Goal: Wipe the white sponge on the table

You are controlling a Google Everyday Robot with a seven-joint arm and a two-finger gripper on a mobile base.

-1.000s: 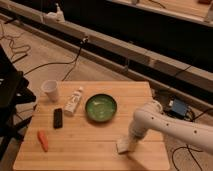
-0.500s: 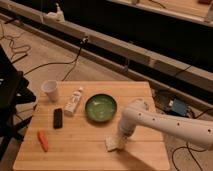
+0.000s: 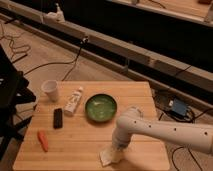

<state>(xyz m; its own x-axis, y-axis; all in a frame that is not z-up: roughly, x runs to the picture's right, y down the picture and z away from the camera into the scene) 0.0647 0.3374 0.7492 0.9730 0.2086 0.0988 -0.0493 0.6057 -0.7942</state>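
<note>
Swept left along the front edge since a second ago, my gripper is clamped shut on the white sponge, dragging it so close to the table lip that another stroke could tip it off.

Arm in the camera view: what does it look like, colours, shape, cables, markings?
The arm is white, built of thick rounded tube segments with a bulbous joint at the bend; a few small dark dots mark the segment toward the picture's right. No cables show on it. Its gripper, at the white sponge near the front edge of the table, looks equally pale.
</note>
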